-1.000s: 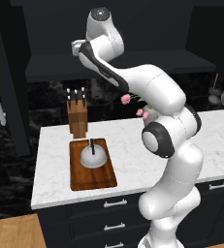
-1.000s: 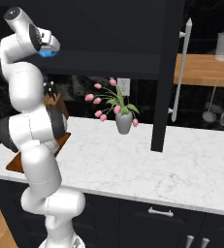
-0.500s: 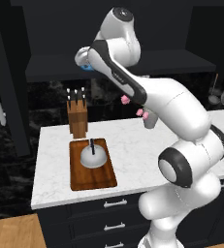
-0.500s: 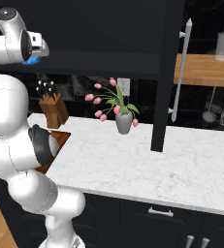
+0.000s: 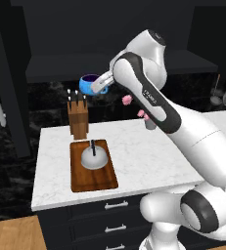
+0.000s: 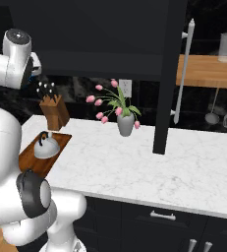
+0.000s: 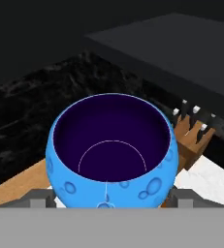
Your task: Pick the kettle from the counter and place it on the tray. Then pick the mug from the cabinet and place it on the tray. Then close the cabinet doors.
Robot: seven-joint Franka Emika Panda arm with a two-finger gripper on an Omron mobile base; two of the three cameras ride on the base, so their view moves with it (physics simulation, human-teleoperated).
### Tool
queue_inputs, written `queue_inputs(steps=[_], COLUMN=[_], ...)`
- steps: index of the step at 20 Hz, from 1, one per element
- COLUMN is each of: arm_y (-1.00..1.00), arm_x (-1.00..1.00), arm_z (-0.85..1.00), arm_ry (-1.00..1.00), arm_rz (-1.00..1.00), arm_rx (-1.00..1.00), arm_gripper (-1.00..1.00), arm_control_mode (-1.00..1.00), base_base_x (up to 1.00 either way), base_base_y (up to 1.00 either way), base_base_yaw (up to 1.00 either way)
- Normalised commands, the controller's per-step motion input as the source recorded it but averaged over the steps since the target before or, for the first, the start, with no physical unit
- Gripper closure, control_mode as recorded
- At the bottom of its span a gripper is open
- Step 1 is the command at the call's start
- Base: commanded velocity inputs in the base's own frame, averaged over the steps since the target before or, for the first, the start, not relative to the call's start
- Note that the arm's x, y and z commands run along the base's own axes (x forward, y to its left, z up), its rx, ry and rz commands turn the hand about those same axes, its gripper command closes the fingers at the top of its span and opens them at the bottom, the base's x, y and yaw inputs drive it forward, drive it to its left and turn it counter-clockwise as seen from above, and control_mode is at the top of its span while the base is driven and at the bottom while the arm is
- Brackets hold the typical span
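In the left base view, an open black cabinet door (image 5: 4, 88) with a silver bar handle frames the left edge. Beside it on the white marble counter (image 5: 148, 161), a wooden knife block (image 5: 78, 119) stands at the back, just behind the far end of the brown wooden tray (image 5: 92, 168). The pale grey kettle (image 5: 94, 157) with its black handle sits on the tray's far half. Above the knife block, in the air in front of the dark cabinet shelf (image 5: 60, 68), the gripper (image 5: 99, 86) clasps the blue mug (image 5: 89, 83), its jaws spread wide around the round body. The hand view shows the mug (image 7: 111, 152) upright between the fingers (image 7: 38, 199), purple inside facing the camera. Further right, pink tulips in a grey vase (image 6: 126, 124) stand on the counter, near the second open door (image 6: 166, 78).
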Motion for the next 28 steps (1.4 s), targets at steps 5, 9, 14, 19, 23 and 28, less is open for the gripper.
queue_inputs(steps=[5,9,14,19,23,28], arm_y=[0.12,0.06,0.17,0.13,0.01,0.01], arm_x=[-0.27,-0.20,-0.05,0.00,0.00,0.00], arm_z=[-0.61,-0.76,-0.90,-1.00,-1.00,-0.99], arm_ry=[0.11,0.07,0.01,0.00,0.00,0.00], arm_rz=[0.21,0.19,0.11,0.03,0.04,0.04], arm_rx=[0.00,0.00,-0.04,-0.09,-0.07,-0.04], arm_gripper=[1.00,1.00,1.00,1.00,1.00,1.00], arm_control_mode=[-1.00,-1.00,-1.00,-1.00,-1.00,-1.00], base_base_x=[0.00,0.00,0.00,0.00,0.00,0.00], base_base_y=[0.00,0.00,0.00,0.00,0.00,0.00], base_base_yaw=[0.00,0.00,0.00,0.00,0.00,0.00])
